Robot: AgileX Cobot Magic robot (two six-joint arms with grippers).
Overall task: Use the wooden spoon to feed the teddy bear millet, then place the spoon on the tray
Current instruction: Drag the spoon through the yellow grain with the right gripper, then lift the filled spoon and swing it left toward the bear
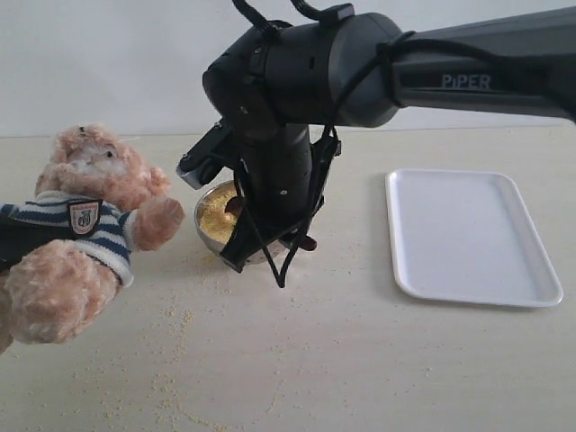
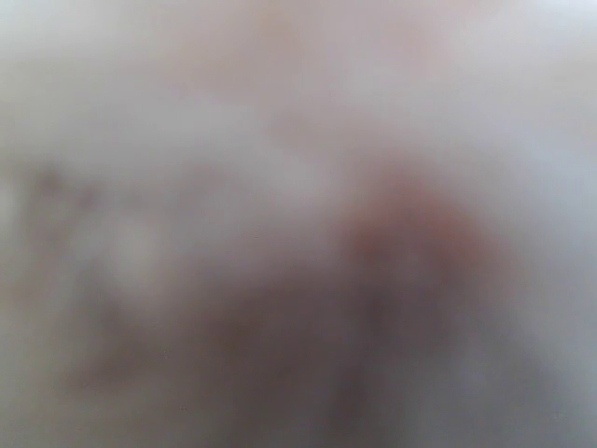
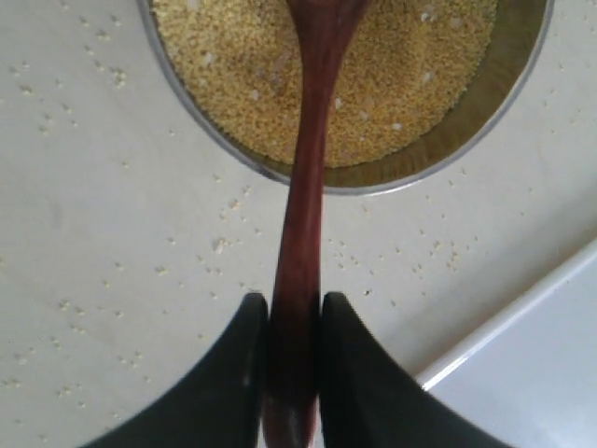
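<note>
— If judged from the spoon alone, how far along?
— Barely begun. Grips the wooden spoon (image 3: 308, 187) near the handle's end with the right gripper (image 3: 294, 313), jaws clenched on either side. Dips its broad end into the millet (image 3: 410, 84) in the steel bowl (image 3: 511, 98), mid-table (image 1: 360, 360), just right of the teddy bear (image 1: 85, 225).
— Fed yet?
— Cannot say; looks like scooping only. Nothing raised toward the muzzle. Plenty of stray grains (image 1: 175, 360) scattered on the near side, though.
— And the left gripper?
— Clenched on the bear, though only a pale blur in that wrist view.
— Left to do?
— Lifting a spoonful, carrying it left to the bear's mouth, then swinging right to lay the spoon on the tray (image 1: 468, 234), well apart from the bowl and with no spoon on it yet.
</note>
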